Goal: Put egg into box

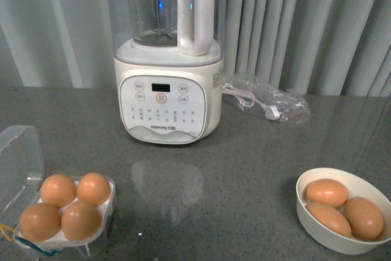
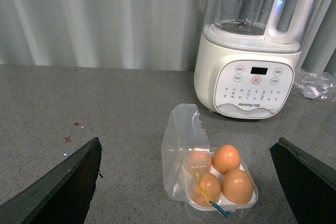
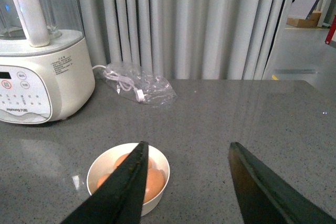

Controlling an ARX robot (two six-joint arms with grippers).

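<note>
The box (image 1: 21, 151) is a clear plastic carton at the table's front left, its hinged lid standing open. Each of its cups holds an orange-brown egg (image 1: 80, 219), and yellow and blue wires hang at its front edge. In the left wrist view the box (image 2: 181, 135) lies ahead, between the wide-spread fingers of my open left gripper (image 2: 188, 142). A white bowl (image 1: 317, 224) at the front right holds three more eggs (image 1: 327, 192). My right gripper (image 3: 188, 144) is open and empty above the table, with the bowl (image 3: 157, 162) partly behind one finger (image 3: 126, 187). Neither gripper shows in the front view.
A white blender (image 1: 168, 99) with a clear jug stands at the middle back of the grey table. A clear plastic bag with a white cable (image 1: 269, 99) lies to its right. Grey curtains hang behind. Small red specks (image 2: 73, 132) mark the tabletop left of the box.
</note>
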